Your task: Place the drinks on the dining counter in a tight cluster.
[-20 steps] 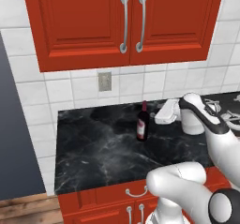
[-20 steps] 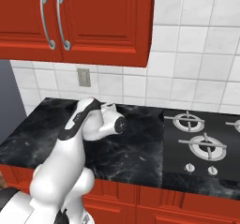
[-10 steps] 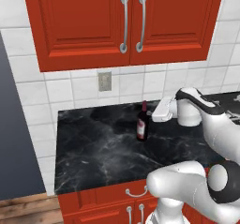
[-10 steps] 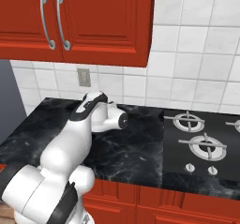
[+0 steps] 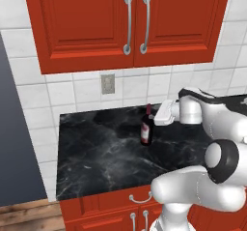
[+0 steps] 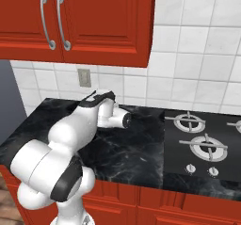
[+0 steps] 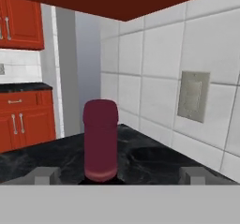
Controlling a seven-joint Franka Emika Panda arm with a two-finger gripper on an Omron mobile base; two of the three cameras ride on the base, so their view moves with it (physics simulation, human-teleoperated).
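Hand view shows the wine bottle (image 7: 100,143) standing upright on the black counter (image 5: 96,157) near the wall, its neck straight ahead between the gripper's (image 7: 120,175) spread-apart fingertips, not yet gripped.

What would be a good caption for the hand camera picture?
Open hand lined up on the red-capped neck of a wine bottle standing on a black counter.

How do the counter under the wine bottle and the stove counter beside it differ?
The marble-look counter is black with white veins; the stove counter is plain black. The first carries the upright wine bottle; the second has burners and knobs. Both sit over red cabinets.
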